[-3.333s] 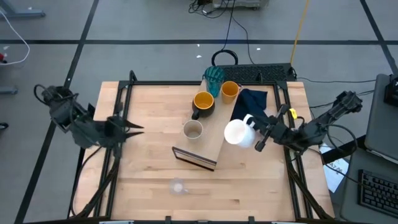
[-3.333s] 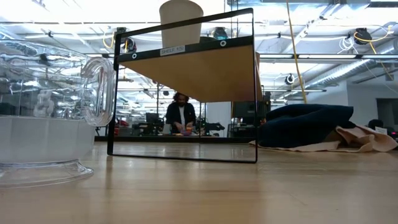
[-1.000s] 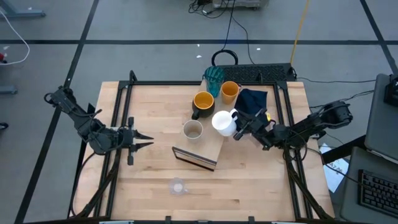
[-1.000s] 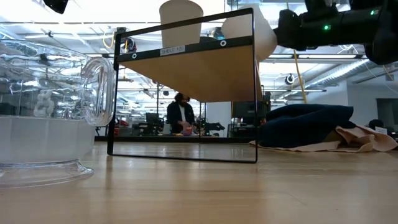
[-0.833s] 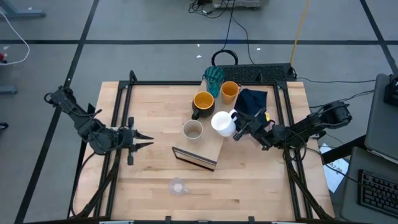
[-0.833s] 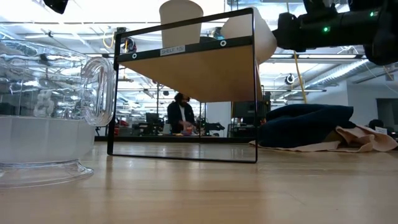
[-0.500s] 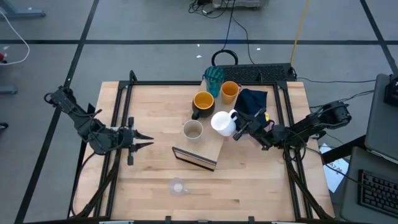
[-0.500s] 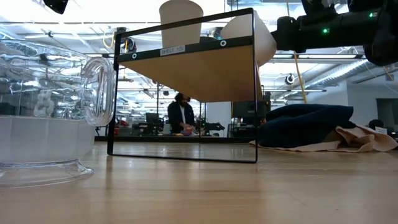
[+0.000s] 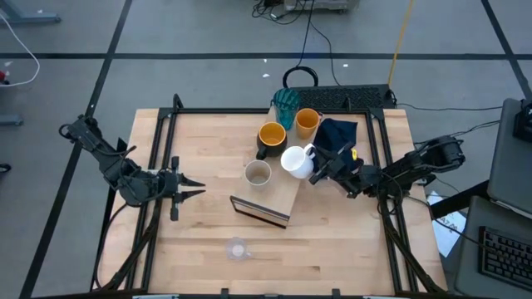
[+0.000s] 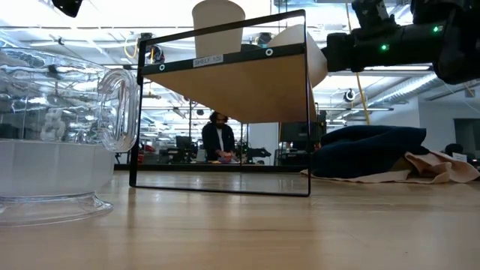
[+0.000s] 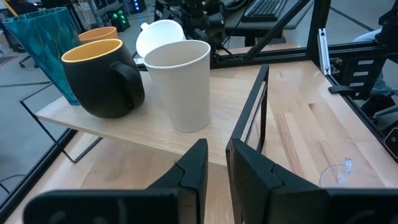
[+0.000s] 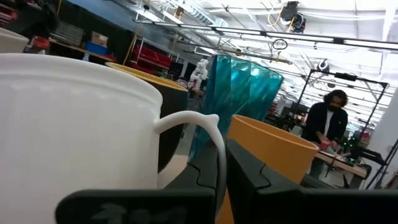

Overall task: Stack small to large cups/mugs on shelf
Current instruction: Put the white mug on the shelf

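The light-wood shelf [image 9: 287,195] stands raised on a black wire frame. On it stand the beige cup [image 9: 258,173], the dark mug with the yellow inside [image 9: 271,138], the orange cup [image 9: 307,121] and the teal tumbler [image 9: 285,103]. My right gripper [image 9: 318,170] is shut on the white mug [image 9: 295,160], beside the beige cup, in front of the orange cup. Whether the mug's base touches the board I cannot tell. The small clear glass [image 9: 238,248] stands on the table near the front edge. My left gripper [image 9: 195,186] waits at the table's left, empty, its fingers a narrow gap apart. My right gripper pinches the white mug's handle [image 12: 214,134] between its two fingers, which stand on either side of the thin loop. The fingers come level from the table's right side. The mug [image 10: 304,52] is tilted, its mouth leaning to the left, at the shelf's top.
A navy cloth [image 9: 337,137] lies on a pale cloth [image 10: 439,169] at the table's far right, beside the shelf. Black frame rails [image 9: 162,166] run along the table's left and right sides. A person stands far off in the room behind.
My right gripper has crept a little toward the table's far left with the white mug, closer to the dark mug, and has sunk well down toward the shelf top. It stays shut on the handle.
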